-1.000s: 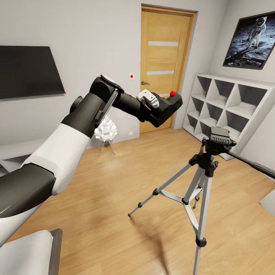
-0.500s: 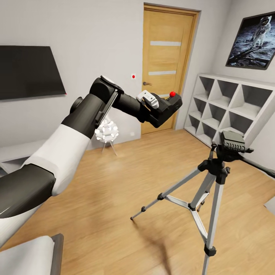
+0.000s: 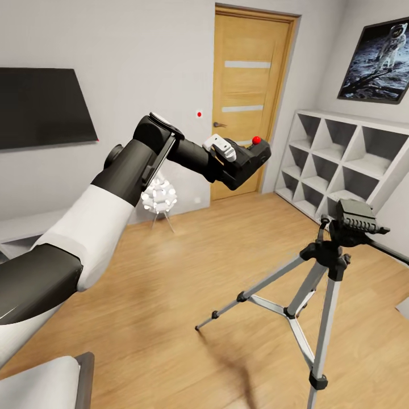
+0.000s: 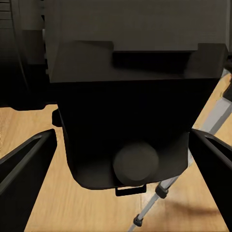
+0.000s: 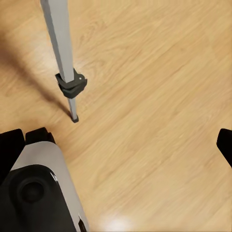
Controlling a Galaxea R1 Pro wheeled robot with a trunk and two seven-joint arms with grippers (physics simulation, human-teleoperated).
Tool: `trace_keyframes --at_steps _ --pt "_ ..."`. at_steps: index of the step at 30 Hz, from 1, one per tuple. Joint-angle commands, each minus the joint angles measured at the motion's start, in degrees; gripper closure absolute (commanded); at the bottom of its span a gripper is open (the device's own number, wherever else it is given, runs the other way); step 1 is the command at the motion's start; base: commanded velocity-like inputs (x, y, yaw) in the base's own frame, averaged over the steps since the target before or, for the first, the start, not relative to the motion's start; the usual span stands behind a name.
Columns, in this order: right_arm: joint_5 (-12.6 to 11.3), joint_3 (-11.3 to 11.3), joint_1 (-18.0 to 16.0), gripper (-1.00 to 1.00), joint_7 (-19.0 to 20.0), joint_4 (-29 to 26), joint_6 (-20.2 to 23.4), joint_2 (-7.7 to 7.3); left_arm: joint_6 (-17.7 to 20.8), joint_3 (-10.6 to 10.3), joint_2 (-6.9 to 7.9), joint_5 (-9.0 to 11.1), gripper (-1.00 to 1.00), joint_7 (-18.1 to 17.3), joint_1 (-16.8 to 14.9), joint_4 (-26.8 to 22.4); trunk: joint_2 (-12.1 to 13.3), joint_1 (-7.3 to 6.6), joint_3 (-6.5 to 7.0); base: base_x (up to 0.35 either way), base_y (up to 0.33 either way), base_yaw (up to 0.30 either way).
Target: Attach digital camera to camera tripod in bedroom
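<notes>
My left gripper (image 3: 248,163) is held out at chest height, shut on the digital camera (image 3: 254,154), a small black body with a red button on top. In the left wrist view the digital camera (image 4: 125,121) sits between the two dark fingers (image 4: 24,169). The camera tripod (image 3: 326,267) stands on the wood floor to the right and below the camera, its black head (image 3: 355,218) bare. My right gripper (image 5: 118,145) hangs open over the floor near one silver tripod leg (image 5: 60,43).
This is the bedroom: a wooden door (image 3: 253,102) straight ahead, a white cube shelf (image 3: 346,165) and an astronaut poster (image 3: 378,59) on the right wall. A black screen (image 3: 42,105) hangs at left, with a white spiky ornament (image 3: 159,199) on a stand below. Grey furniture corner (image 3: 51,383) nearby.
The whole view has shifted: the camera moved, so the tripod now shows further right and lower. My left arm keeps the same pose with the digital camera in its grip.
</notes>
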Motion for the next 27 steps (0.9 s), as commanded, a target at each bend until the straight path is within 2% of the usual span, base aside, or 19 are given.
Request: trace_keyframes --at_steps 1,15,23,27 --pt "-0.5 0.1 0.0 -1.00 -0.1 0.0 -0.3 0.00 0.3 0.1 -0.03 -0.6 1.00 -0.5 -0.1 0.0 -0.1 0.05 -0.10 0.213 0.094 0.000" --pt "-0.5 0.1 0.0 -1.00 -0.1 0.0 -0.3 0.00 0.3 0.1 0.05 -0.6 1.00 -0.5 0.0 0.1 -0.1 0.05 -0.10 0.049 0.018 0.000" --pt "-0.5 0.1 0.0 -1.00 -0.1 0.0 -0.3 0.00 0.3 0.1 0.06 -0.6 1.00 -0.5 0.0 0.1 -0.1 0.05 -0.10 0.219 0.000 0.000" --pt "-0.6 0.1 0.0 -1.00 -0.1 0.0 -0.3 0.00 0.3 0.1 0.06 -0.6 1.00 -0.5 0.0 0.2 -0.1 0.05 -0.03 0.065 0.000 -0.125"
